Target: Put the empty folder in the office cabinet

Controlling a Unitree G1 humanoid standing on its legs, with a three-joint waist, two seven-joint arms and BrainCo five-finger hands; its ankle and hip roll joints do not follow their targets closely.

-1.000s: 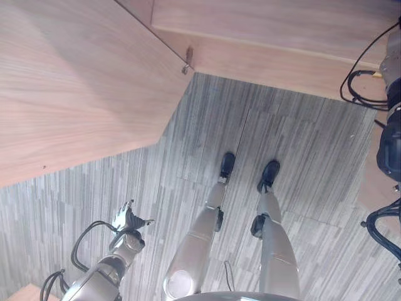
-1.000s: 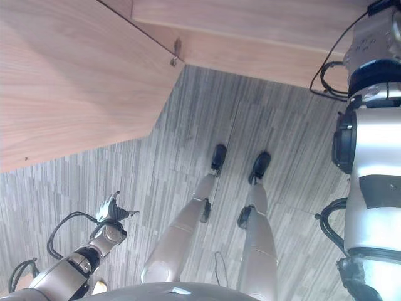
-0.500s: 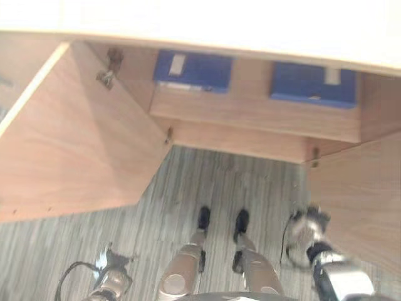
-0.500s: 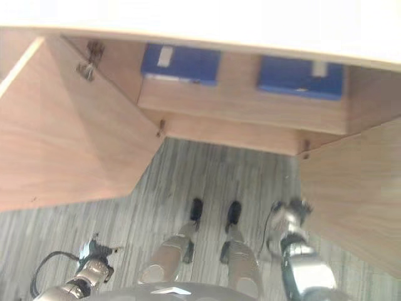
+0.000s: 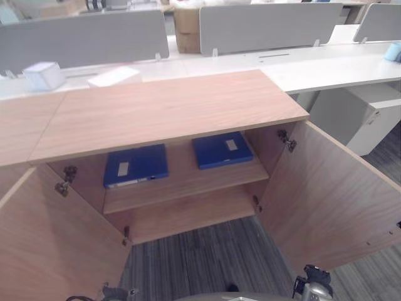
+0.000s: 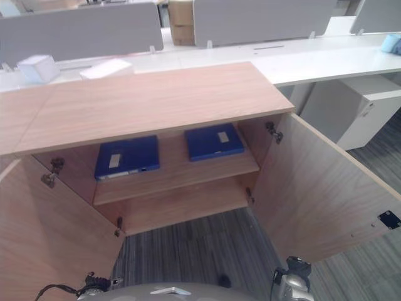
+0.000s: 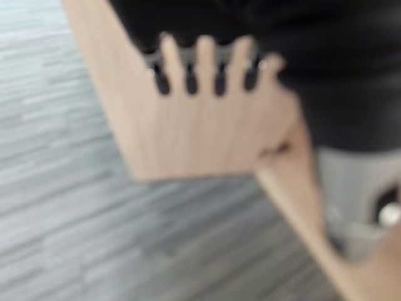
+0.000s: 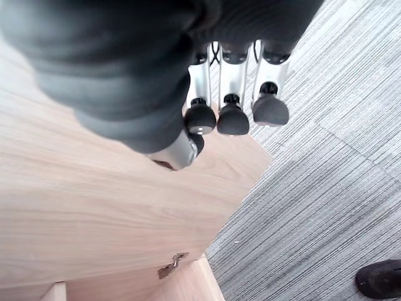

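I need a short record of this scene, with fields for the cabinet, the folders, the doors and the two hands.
cabinet: wooden office cabinet, open in front
doors: left door and right door, both swung open
folders: two blue folders lying flat on the upper shelf
left hand: open, empty
right hand: nearly closed, empty

Cabinet (image 5: 169,110) showing pale wood-grain, matt, smooth; both doors (image 5: 332,194) same finish, w/ small metal hinges (image 5: 287,140). Two folders (image 5: 135,165) on shelf at 12 o'clock looking like blue plastic or card, slight sheen. Floor (image 6: 207,251) looking like grey striped carpet, rough. Desks (image 5: 313,63) behind showing white, smooth; dividers (image 5: 81,41) grey, matt, cloth-like.
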